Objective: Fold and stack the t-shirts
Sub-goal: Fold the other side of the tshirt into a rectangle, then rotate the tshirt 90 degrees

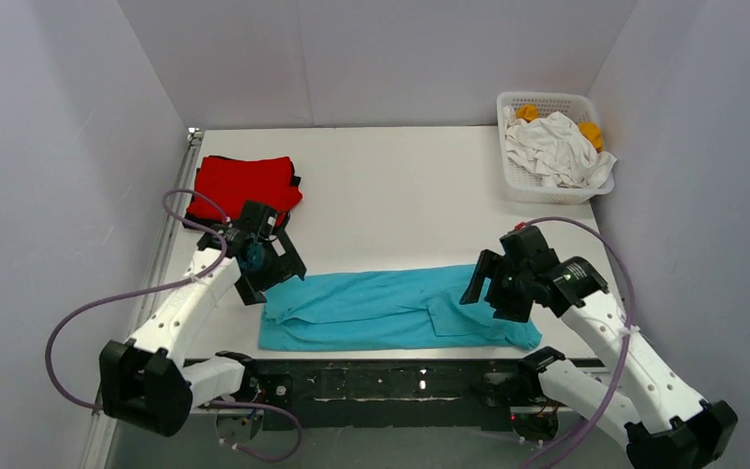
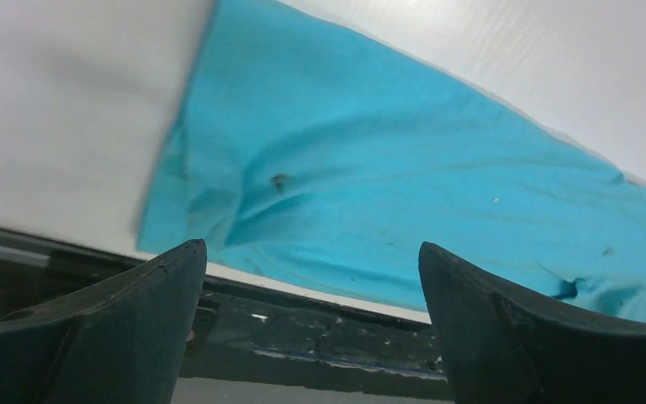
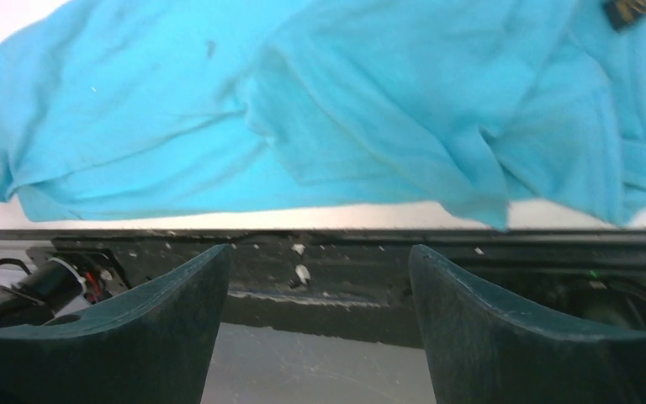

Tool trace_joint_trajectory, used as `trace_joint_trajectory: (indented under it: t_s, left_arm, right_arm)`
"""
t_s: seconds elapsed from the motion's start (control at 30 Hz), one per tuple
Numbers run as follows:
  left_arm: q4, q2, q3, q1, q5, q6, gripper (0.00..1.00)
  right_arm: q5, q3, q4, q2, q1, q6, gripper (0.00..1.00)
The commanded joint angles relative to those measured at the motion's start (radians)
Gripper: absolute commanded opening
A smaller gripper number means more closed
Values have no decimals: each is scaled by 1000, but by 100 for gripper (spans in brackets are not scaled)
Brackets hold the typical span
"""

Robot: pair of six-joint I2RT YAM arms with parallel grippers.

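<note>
A turquoise t-shirt [image 1: 391, 308] lies folded into a long strip along the table's near edge; it also shows in the left wrist view [image 2: 370, 168] and the right wrist view [image 3: 303, 109]. A folded red t-shirt [image 1: 246, 184] lies on a black one [image 1: 195, 217] at the far left. My left gripper [image 1: 271, 266] is open and empty, just above the strip's left end. My right gripper [image 1: 488, 283] is open and empty, above the strip's right end. White [image 1: 552, 147] and orange [image 1: 525, 112] shirts are in the basket.
A white lattice basket [image 1: 547, 188] stands at the far right corner. Grey walls close in the table on three sides. The black mounting rail [image 1: 391, 376] runs along the near edge below the turquoise shirt.
</note>
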Motion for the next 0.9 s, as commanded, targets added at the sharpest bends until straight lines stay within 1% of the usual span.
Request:
trace_joint_trajectory:
  t_s: [0.0,0.1,0.17,0.27,0.33,0.43,0.5,0.6,0.67,0.77,0.87]
  left_arm:
    - [73,120,-54,-16,254,27,98]
    - [79,164,-92,-15,274,47,98]
    - [109,179,-152,-15,264,57,98]
    - [138,215,-248,-10,215,25,98]
    - [129,241,-285,-5,216,6,98]
    - [127,221,-324,-4,185,0,98]
    - [105,201,-327,-4,162,8,98]
    - [97,184,-337,-4,186,8,98]
    - [99,177,-355,-6,226,-8,98]
    - [116,140,-403,-22,286,-58,98]
    - [126,89,-430,-59,331,-103,98]
  right_arm:
    - [-54,2,252,151,1,34,85]
    - [-11,-44,299,265,-2,84,86]
    - [0,-95,320,322,-16,107,87]
    - [-11,-187,403,356,-53,148,88]
    - [-49,-240,466,375,-77,176,88]
    - [-29,-276,520,417,-96,190,88]
    - [-7,-268,563,463,-129,174,89]
    - [34,-198,666,566,-182,111,90]
    - [14,-108,708,664,-221,44,90]
    - [-14,98,720,840,-238,-48,89]
    - [-124,364,657,1021,-240,-133,89]
